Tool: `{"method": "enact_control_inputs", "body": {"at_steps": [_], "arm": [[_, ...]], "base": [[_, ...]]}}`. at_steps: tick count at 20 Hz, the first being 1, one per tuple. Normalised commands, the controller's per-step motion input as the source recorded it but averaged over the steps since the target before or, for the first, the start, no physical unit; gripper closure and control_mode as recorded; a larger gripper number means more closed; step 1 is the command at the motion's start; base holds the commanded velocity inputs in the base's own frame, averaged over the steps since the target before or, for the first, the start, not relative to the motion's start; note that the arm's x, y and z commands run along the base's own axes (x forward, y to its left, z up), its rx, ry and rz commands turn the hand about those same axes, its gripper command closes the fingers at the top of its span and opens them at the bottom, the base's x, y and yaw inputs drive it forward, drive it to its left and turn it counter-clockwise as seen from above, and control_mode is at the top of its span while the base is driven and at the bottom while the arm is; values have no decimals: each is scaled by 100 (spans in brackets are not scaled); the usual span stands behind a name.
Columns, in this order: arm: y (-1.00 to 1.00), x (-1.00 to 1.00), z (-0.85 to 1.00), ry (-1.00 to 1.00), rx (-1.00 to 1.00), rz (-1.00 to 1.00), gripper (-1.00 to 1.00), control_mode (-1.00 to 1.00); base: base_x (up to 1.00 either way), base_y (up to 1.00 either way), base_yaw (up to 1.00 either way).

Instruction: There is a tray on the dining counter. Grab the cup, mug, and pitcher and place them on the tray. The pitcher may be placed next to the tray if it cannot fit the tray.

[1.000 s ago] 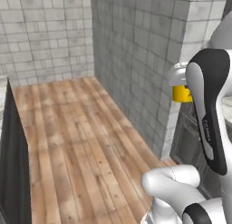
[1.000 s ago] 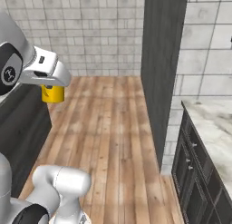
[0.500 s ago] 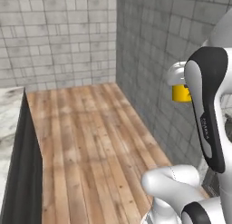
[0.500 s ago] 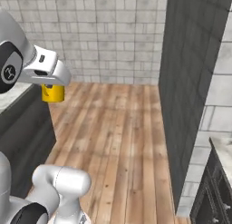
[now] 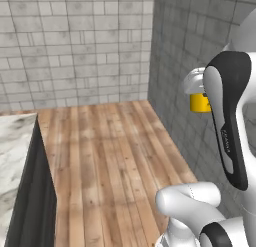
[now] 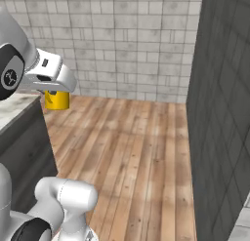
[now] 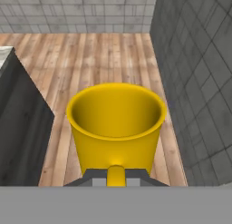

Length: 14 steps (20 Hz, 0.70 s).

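A squat golden-yellow mug (image 7: 115, 123) hangs in the air above the wooden floor, upright and empty, its mouth facing the hand camera. My gripper (image 7: 116, 177) is shut on the mug at the side with its handle. In the left base view the mug (image 5: 200, 102) peeks out from behind my dark forearm at the right. From the right base camera the mug (image 6: 57, 100) hangs below my gripper (image 6: 54, 90), just to the right of the corner of a marble top.
A marble-topped counter with dark sides (image 5: 14, 151) stands at the left, and its corner (image 6: 14, 104) lies to the left of my hand. A dark grey tiled wall block (image 6: 224, 103) rises on the right. Wooden floor (image 5: 110, 151) runs to a light tiled wall (image 6: 122, 40).
The whole scene has slid sideways, so the camera has moved with the base. The marble counter has come further into view on the left. The mug stays held in the same spot beside my arm.
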Motion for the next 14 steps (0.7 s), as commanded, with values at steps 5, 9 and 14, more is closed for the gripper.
{"method": "enact_control_inputs", "body": {"at_steps": [5,9,14], "arm": [[0,0,0,0,0,0,100,100],[0,0,0,0,0,0,100,100],[0,0,0,0,0,0,100,100]], "base": [[100,0,18],[100,0,18],[100,0,18]]}}
